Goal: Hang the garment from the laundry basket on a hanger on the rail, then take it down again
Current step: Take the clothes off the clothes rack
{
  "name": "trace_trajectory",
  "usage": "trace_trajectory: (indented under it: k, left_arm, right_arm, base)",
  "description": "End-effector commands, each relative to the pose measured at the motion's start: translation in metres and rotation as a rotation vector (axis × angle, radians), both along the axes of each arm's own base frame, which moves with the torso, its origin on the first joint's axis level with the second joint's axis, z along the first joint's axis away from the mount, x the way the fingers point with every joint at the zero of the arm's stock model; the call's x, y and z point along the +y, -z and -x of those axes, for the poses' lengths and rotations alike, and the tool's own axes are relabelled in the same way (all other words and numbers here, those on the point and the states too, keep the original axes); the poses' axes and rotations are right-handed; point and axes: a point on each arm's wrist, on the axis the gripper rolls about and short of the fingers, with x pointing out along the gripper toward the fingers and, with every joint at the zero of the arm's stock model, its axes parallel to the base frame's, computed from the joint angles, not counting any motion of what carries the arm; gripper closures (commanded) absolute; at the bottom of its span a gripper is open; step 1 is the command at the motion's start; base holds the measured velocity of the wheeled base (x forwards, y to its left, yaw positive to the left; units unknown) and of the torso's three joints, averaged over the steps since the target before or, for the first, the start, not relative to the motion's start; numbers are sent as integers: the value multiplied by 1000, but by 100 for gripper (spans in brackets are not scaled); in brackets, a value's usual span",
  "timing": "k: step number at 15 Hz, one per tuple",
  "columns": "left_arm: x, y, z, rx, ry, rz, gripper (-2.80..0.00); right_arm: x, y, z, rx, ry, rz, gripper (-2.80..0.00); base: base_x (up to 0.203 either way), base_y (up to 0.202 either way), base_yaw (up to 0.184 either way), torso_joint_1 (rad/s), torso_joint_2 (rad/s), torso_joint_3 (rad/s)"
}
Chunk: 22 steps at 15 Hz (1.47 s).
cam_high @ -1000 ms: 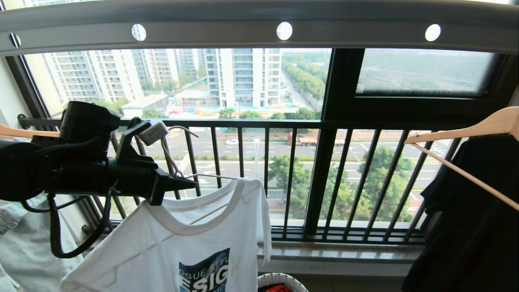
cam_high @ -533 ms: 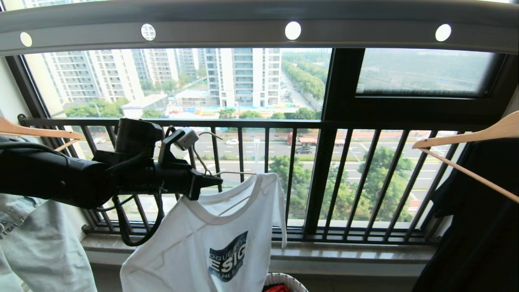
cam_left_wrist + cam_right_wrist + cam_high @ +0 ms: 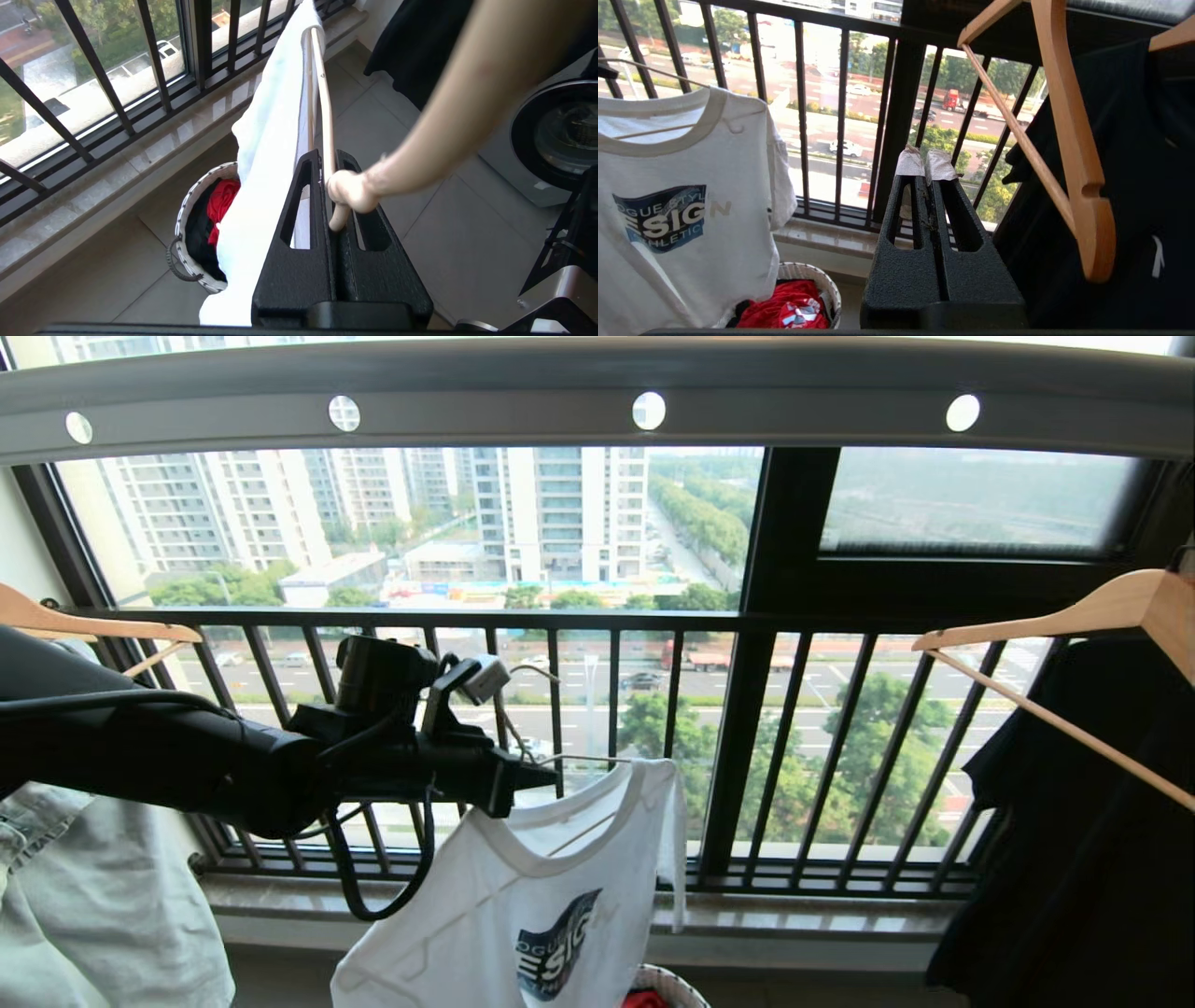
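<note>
One left gripper [image 3: 546, 777] was clamped on the hanger [image 3: 322, 93] by its neck, holding the garment [image 3: 523, 905] draped just beneath and well under the rail [image 3: 523, 397], likely for carrying. Directly below sat the laundry basket [image 3: 194, 200]. The right gripper [image 3: 927, 163] was closed, empty.

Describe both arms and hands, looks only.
Left arm: matte black, thick rounded casing, black cable looping beneath, black wrist camera with a small grey plug on top. Left hand: black textured wedge fingers with slots. Right hand: same black slotted fingers, tips wrapped in white tape.
</note>
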Motion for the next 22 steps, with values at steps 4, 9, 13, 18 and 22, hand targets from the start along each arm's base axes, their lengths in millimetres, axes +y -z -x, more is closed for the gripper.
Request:
trace_trajectory:
  k: [4, 9, 13, 18, 22]
  left_arm:
    - [-5, -2, 2, 0, 13, 7, 0]
    - [-4, -7, 3, -37, 3, 32, 0]
    - [-6, -9, -2, -58, -69, 46, 0]
    - [-14, -5, 0, -42, -55, 48, 0]
    - [-15, -2, 0, -35, -55, 45, 0]
  right_arm:
    - [8, -107, -89, 61, -147, 69, 0]
    - [70, -96, -182, 262, -434, -7, 0]
    - [136, -51, -245, 390, -426, -110, 0]
    - [171, -13, -273, 481, -432, -98, 0]
    - [184, 12, -282, 555, -436, -71, 0]
  base:
    - [0, 0, 0, 0, 0, 0]
    - [0, 0, 0, 0, 0, 0]
    - [0, 0, 0, 0, 0, 0]
    - [0, 0, 0, 0, 0, 0]
    - [0, 0, 0, 0, 0, 0]
